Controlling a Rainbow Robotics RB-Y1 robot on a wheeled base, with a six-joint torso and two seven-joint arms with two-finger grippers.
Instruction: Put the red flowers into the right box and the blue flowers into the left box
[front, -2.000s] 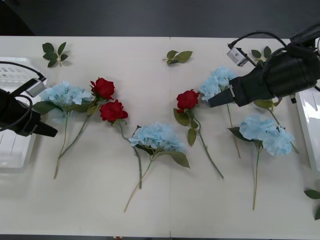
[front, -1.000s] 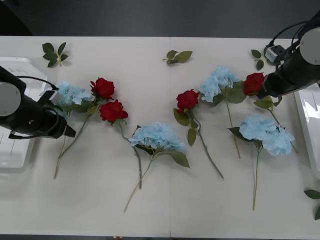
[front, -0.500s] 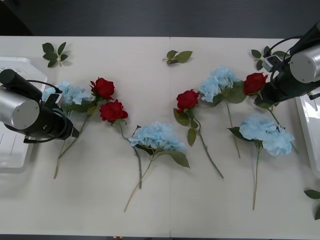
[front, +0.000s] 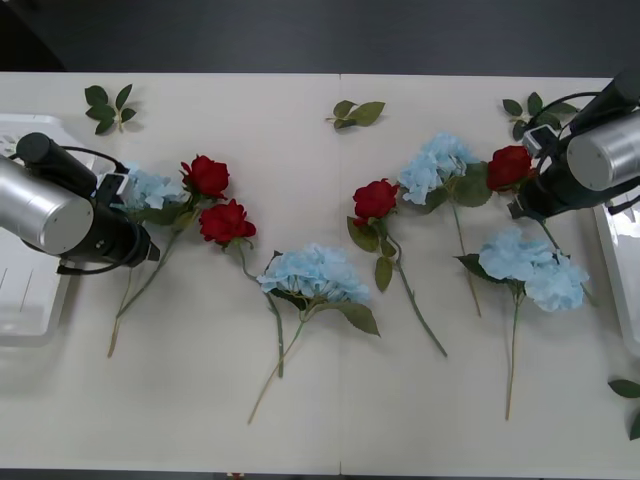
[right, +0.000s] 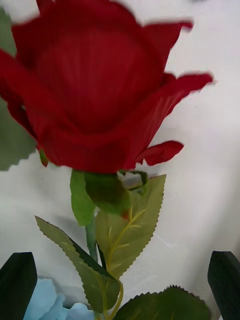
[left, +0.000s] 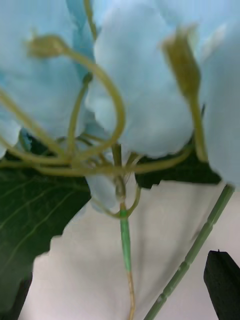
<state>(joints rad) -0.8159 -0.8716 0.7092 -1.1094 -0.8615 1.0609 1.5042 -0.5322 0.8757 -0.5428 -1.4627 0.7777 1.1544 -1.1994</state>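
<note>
You have four red flowers on the bench (front: 330, 420): two heads side by side left of centre (front: 205, 176) (front: 226, 221), one in the middle (front: 375, 199), and one at the far right (front: 509, 166), which fills your right wrist view (right: 95, 95). You have four blue flowers: one at the left edge (front: 150, 188), one low in the centre (front: 313, 273), one right of centre (front: 432, 166) just beside the far-right rose, and a double-headed one at the lower right (front: 535, 265). Three bloomless leaf sprigs lie along the far side of the bench (front: 108, 105) (front: 357, 113) (front: 535, 108), and more leaves sit at the lower right edge (front: 628, 392). The left box (front: 25, 310) lies at the bench's left edge, the right box (front: 618, 250) at its right edge. Your left hand (front: 140, 250) is low over the stem of the leftmost blue flower (left: 150, 90), its fingers (left: 222, 280) spread wide with the thin green stem between them and not gripped. Your right hand (front: 522, 208) sits just below the far-right rose head, its fingers (right: 225, 280) spread wide on either side of the stem and leaves, holding nothing.
</note>
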